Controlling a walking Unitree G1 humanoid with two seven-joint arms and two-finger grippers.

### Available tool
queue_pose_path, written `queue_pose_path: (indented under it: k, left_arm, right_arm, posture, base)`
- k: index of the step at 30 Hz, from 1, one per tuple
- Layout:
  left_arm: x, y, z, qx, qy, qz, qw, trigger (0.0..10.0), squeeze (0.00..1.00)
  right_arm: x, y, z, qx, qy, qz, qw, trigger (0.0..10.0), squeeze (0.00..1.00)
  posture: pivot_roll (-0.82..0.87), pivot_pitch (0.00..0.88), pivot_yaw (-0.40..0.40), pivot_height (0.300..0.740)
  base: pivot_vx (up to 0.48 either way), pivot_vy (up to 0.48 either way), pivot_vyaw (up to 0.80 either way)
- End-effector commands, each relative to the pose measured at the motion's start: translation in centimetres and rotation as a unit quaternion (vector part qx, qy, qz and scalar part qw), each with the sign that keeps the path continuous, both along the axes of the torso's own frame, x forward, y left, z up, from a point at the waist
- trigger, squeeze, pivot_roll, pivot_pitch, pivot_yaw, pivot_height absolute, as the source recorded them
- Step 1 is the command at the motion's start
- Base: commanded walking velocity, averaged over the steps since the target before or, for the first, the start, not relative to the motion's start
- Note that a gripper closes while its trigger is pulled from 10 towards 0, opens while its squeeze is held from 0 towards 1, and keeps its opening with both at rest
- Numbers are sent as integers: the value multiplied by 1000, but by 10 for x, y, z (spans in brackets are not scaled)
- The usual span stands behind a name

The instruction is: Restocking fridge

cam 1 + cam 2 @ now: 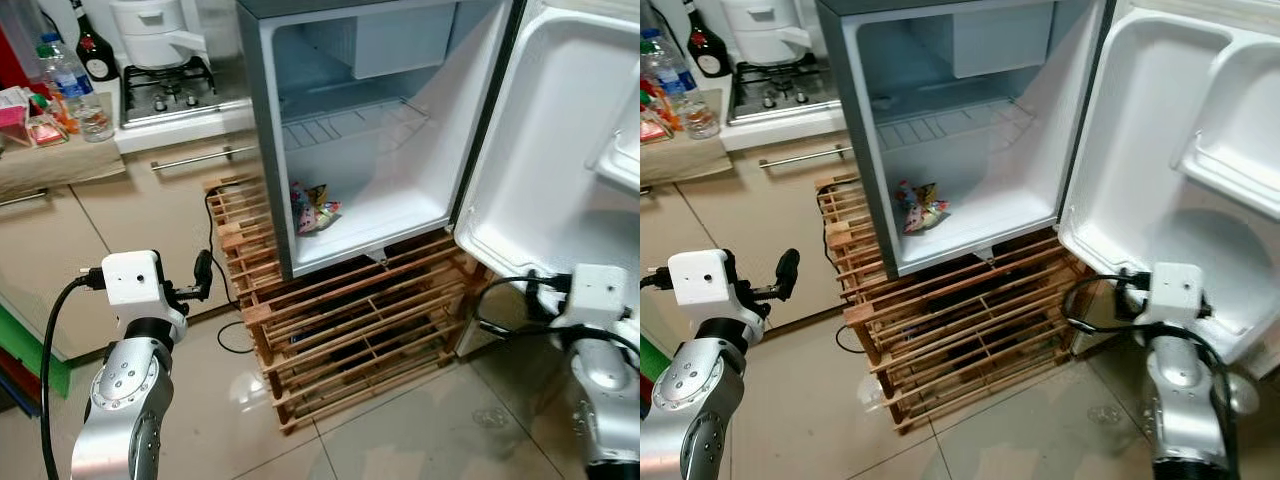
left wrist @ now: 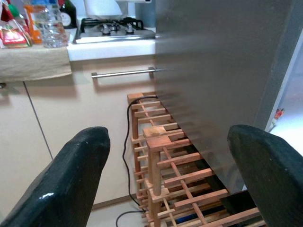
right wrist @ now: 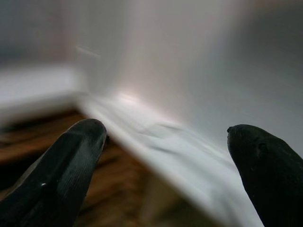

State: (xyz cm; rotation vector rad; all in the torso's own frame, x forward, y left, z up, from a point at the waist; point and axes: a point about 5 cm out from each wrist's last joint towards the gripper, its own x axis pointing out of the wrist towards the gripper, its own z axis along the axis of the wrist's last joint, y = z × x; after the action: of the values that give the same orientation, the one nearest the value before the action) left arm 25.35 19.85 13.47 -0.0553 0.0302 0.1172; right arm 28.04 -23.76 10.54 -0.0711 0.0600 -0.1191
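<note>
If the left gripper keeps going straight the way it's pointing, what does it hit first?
Probably the fridge's grey side: the open left gripper points at it, above the wooden rack, though depth is hard to judge.

A snack packet (image 1: 313,207) lies on the open fridge's floor (image 1: 370,222).

The fridge (image 1: 262,150) had a brushed grey metal shell and smooth white plastic lining. Its stand (image 1: 350,330) was bare slatted wood. The floor (image 1: 420,430) tiles were glossy beige.
</note>
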Motion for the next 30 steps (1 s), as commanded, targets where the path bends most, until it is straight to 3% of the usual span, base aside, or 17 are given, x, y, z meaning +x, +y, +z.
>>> queue_pose_path:
  k: [1,6,8,9,12,20,30]
  left_arm:
    - [2,-1,0,6,4,-3,1000,10000,0]
    - [5,11,-2,1,4,23,1000,10000,0]
    - [-2,20,-15,17,23,21,999,10000,0]
    - [-15,31,-33,27,58,33,997,10000,0]
    - [-22,37,-35,25,65,53,996,10000,0]
    - [-12,22,1,25,-15,33,999,10000,0]
    - [-10,29,3,28,-21,59,998,10000,0]
  right_arm:
    - [5,25,15,23,-39,63,997,10000,0]
    - [6,71,17,64,-39,178,981,10000,0]
    - [7,82,10,65,-20,198,978,10000,0]
    - [9,88,2,62,-4,210,976,10000,0]
    - [9,85,-5,59,11,206,977,10000,0]
    - [13,85,-19,50,37,189,980,10000,0]
    - [28,89,-15,41,27,205,977,10000,0]
  posture:
    - [-164,0,77,740]
    - [-154,0,79,740]
    - [-139,0,72,740]
    - [-128,0,63,740]
    - [-111,0,50,740]
    - [-65,0,16,740]
    - [-17,0,-41,740]
  base:
    - [0,0,0]
    - [0,0,273]
    - [0,0,641]
    - [0,0,606]
    - [0,0,598]
    - [0,0,547]
    - [0,480,489]
